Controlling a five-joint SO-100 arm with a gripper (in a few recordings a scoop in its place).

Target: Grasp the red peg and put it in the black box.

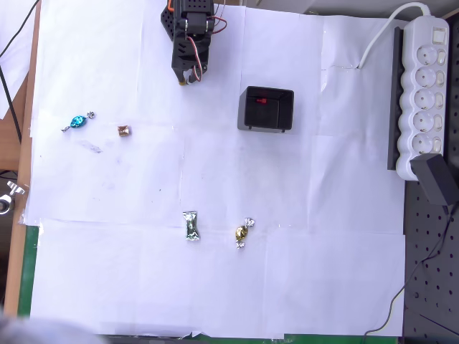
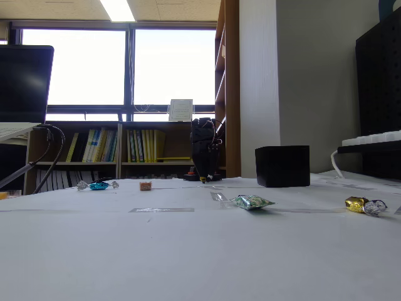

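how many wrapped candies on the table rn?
4. Blue candy far left in the overhead view, small brown candy just right of it, green candy and gold candy side by side lower centre. None seem hidden.

On the white paper-covered surface [image 1: 215, 287], the tiny dark red round peg [image 1: 261, 100] lies inside the small square black plastic box [image 1: 267, 110]. The black arm's end effector [image 1: 189, 77] points down just left of it, empty. Blue [image 1: 77, 122], copper [image 1: 123, 130], green [image 1: 191, 226] and gold [image 1: 242, 233] wrapped candies lie scattered.
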